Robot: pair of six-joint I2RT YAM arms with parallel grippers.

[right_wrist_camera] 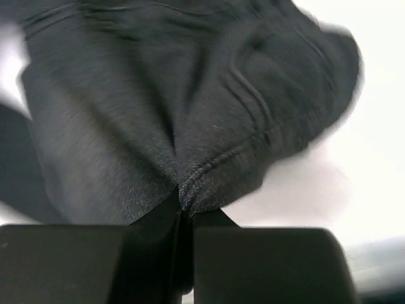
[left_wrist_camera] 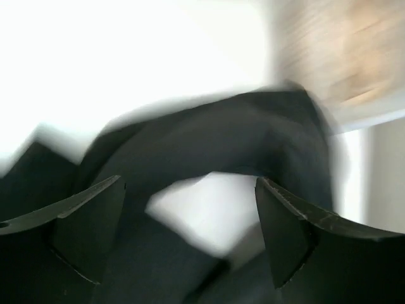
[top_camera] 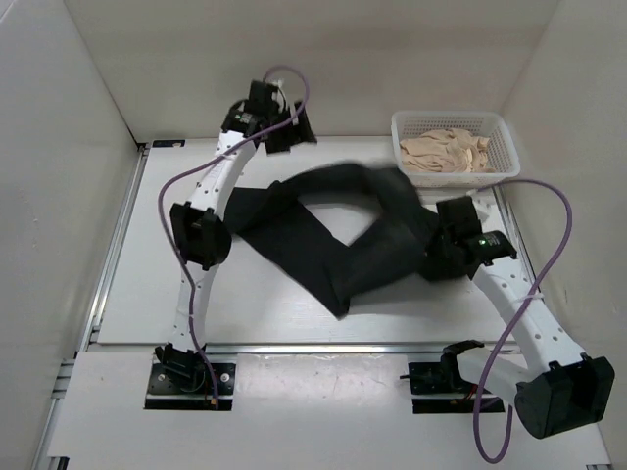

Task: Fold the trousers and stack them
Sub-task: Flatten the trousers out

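Observation:
The black trousers (top_camera: 294, 245) lie crumpled on the white table (top_camera: 147, 274), their legs bent into a loop around a bare patch. My right gripper (top_camera: 431, 250) is at the right end of the cloth. In the right wrist view it (right_wrist_camera: 180, 199) is shut on a seam fold of the trousers (right_wrist_camera: 158, 95). My left gripper (top_camera: 292, 132) is raised at the far side of the table, behind the trousers. In the left wrist view it (left_wrist_camera: 190, 183) is open and empty, with the blurred trousers (left_wrist_camera: 240, 139) below it.
A white mesh basket (top_camera: 505, 147) with beige garments (top_camera: 446, 152) stands at the back right, just behind the right gripper. White walls enclose the table on the left, back and right. A metal rail (top_camera: 118, 235) runs along the left edge.

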